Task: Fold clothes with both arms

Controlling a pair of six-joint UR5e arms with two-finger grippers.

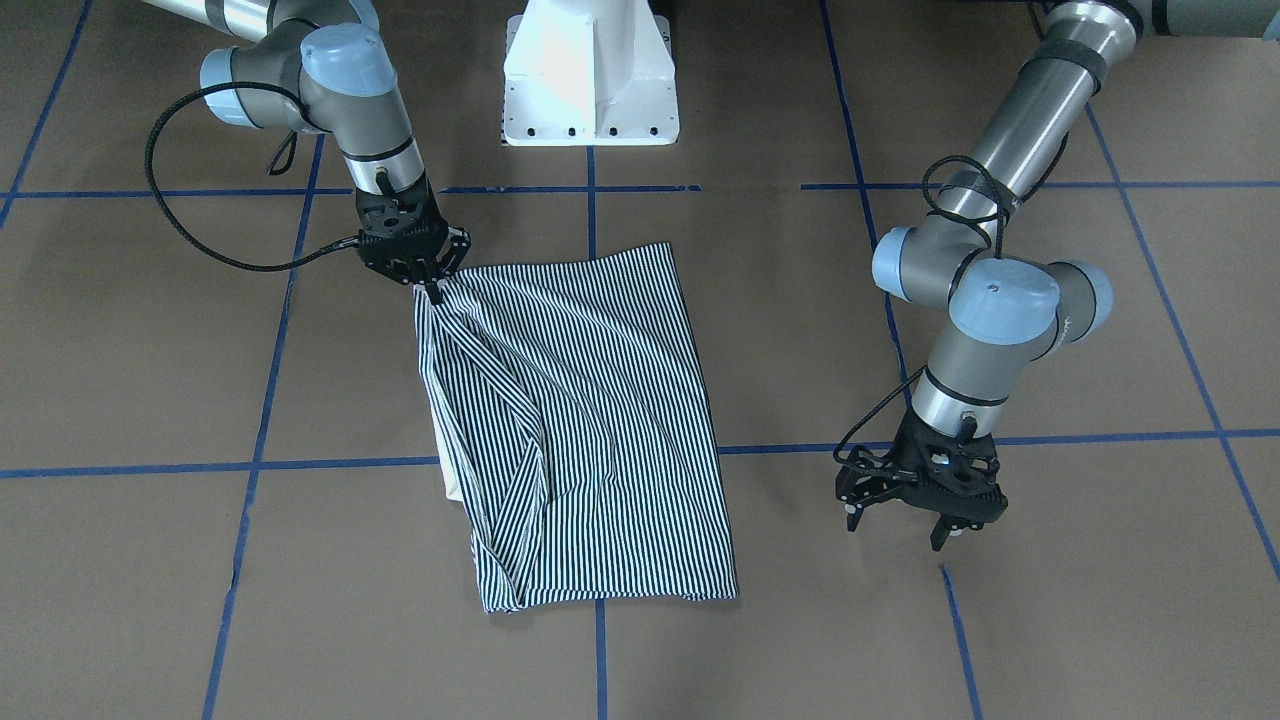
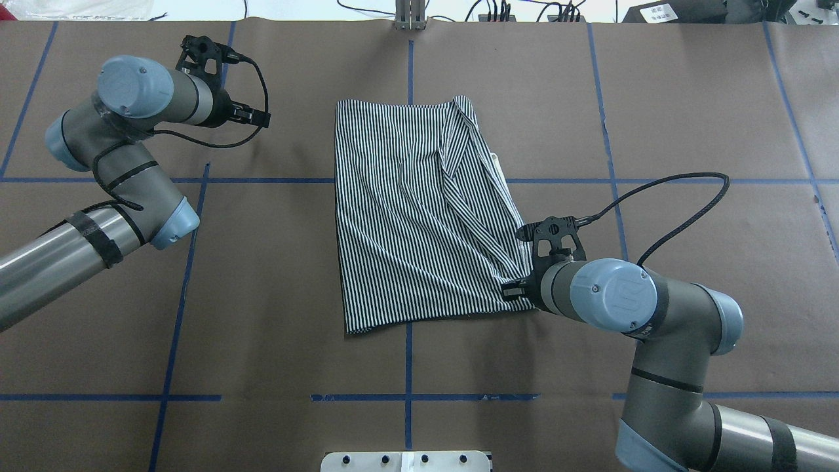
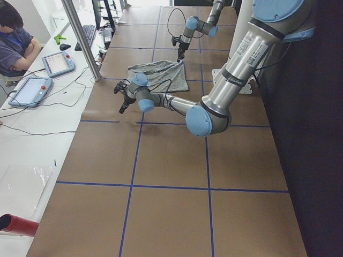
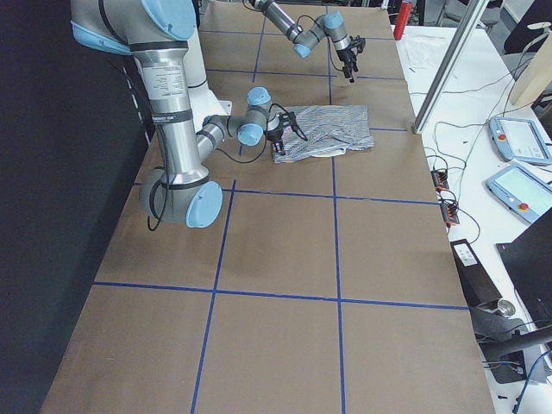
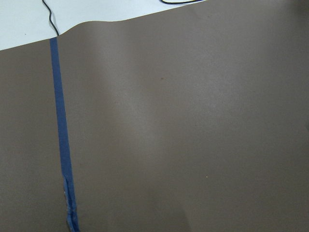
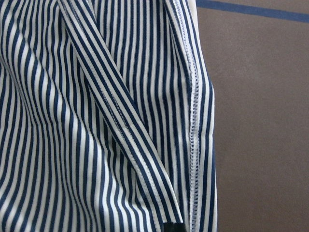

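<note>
The right tool (image 1: pixel 432 289) is clamped on a corner of the striped shirt (image 1: pixel 600 400), which spreads away from it across the surface (image 1: pixel 350 620). The left tool (image 1: pixel 896 533) hangs spread open, well apart from the shirt.

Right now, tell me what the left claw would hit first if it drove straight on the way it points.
Probably the brown table paper: the left claw points down, open, and its wrist view shows mostly paper and a blue tape line. The striped shirt lies well aside.
</note>
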